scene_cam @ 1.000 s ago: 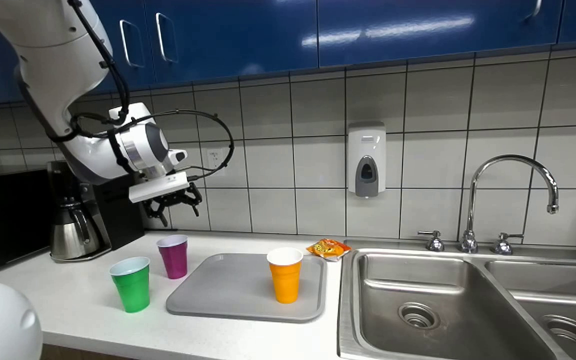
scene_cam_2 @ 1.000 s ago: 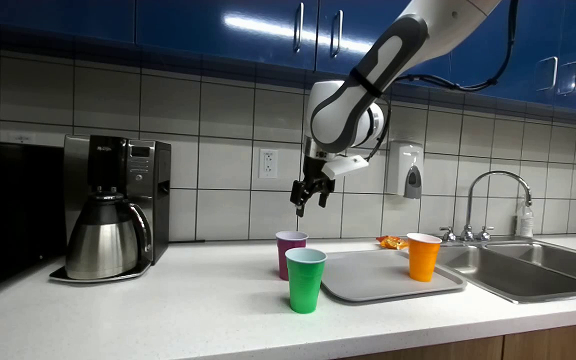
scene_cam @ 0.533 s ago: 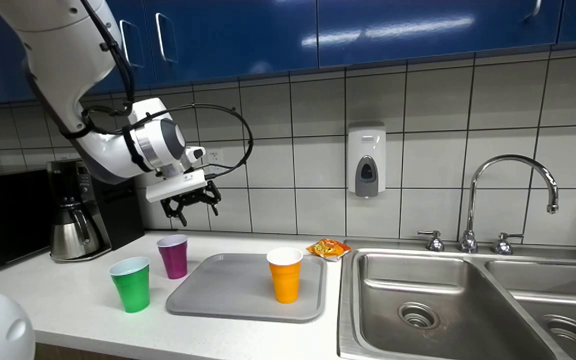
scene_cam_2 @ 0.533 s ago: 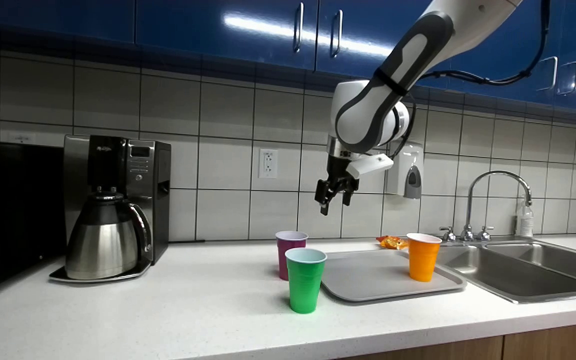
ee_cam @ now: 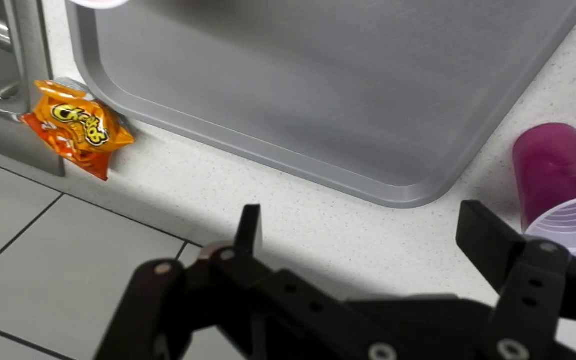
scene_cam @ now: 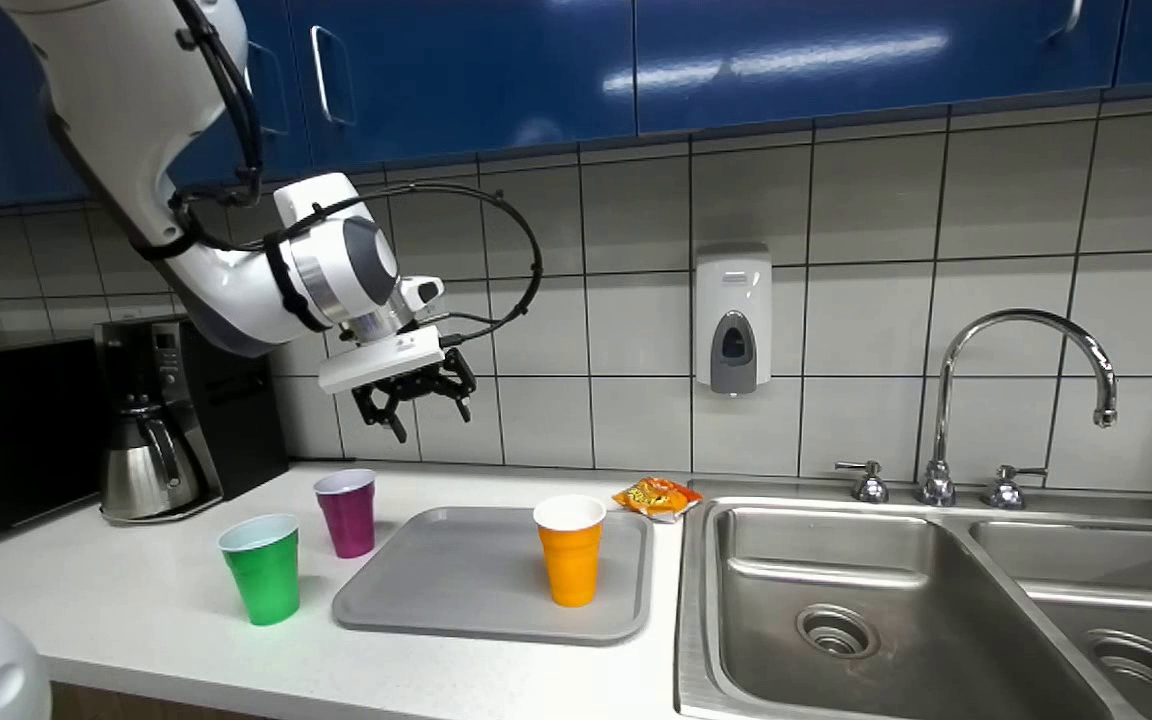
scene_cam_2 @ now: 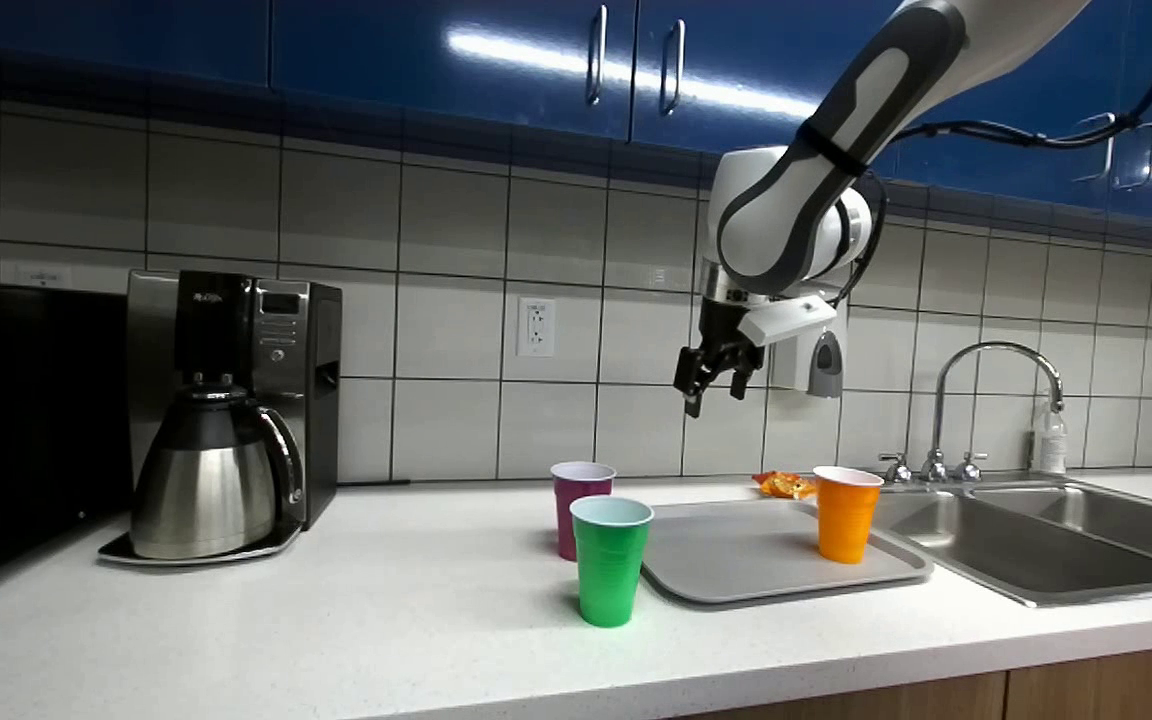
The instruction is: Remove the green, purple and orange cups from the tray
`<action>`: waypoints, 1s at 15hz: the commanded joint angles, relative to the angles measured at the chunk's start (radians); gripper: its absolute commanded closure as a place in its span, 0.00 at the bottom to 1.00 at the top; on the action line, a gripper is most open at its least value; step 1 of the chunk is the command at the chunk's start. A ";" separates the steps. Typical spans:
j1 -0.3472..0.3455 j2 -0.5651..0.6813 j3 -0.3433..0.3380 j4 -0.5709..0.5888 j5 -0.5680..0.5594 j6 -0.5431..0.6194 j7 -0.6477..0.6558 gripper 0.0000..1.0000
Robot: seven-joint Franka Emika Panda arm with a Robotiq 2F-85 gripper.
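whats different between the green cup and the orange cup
The green cup stands on the counter, off the tray; the orange cup stands on the tray. The orange cup is nearer the sink, the green cup farther from it. Both are upright, wider at the rim than the base.

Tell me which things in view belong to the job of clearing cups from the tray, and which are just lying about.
Part of the job:
gray tray
orange cup, on it
green cup, off it
purple cup, off it
gripper, open

Not part of it:
Cheetos bag
coffee maker
soap dispenser
sink
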 commanded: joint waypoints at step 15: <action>-0.067 -0.094 0.020 -0.073 0.006 -0.003 -0.003 0.00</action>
